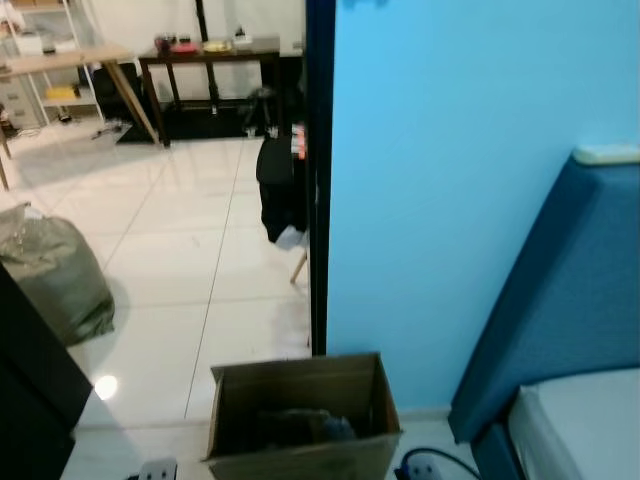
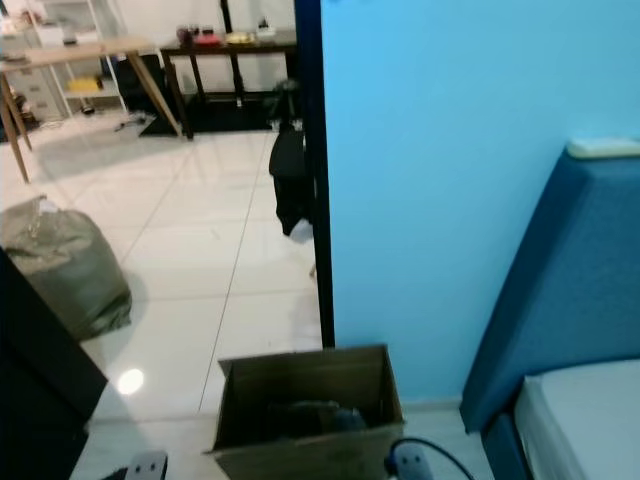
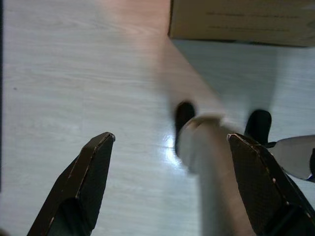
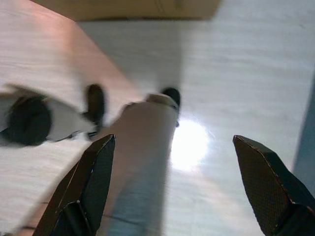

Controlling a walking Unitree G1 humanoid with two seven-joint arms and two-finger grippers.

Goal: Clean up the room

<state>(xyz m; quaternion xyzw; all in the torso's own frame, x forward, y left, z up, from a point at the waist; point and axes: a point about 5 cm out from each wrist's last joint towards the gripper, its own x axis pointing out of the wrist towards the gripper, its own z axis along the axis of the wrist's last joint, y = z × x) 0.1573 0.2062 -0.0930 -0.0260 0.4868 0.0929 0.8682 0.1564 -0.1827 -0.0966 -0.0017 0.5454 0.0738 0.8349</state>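
An open cardboard box (image 1: 300,415) stands on the pale wood-grain floor just in front of me, against the foot of the blue wall. Dark crumpled items (image 1: 305,428) lie at its bottom. In the left wrist view my left gripper (image 3: 171,138) hangs open over the floor with nothing between its fingers, and the box's side (image 3: 241,22) shows beyond it. My right gripper (image 4: 174,141) is likewise open and empty above the floor, with the box edge (image 4: 128,7) ahead. A blurred grey limb of my own body crosses both wrist views.
A blue wall (image 1: 440,180) and a blue bed headboard (image 1: 560,300) with a mattress (image 1: 590,420) close the right. A stuffed grey-green bag (image 1: 50,270) sits left, dark furniture (image 1: 30,400) nearer. A black garment (image 1: 278,190) hangs by the dark door frame. Tables (image 1: 210,55) stand far back.
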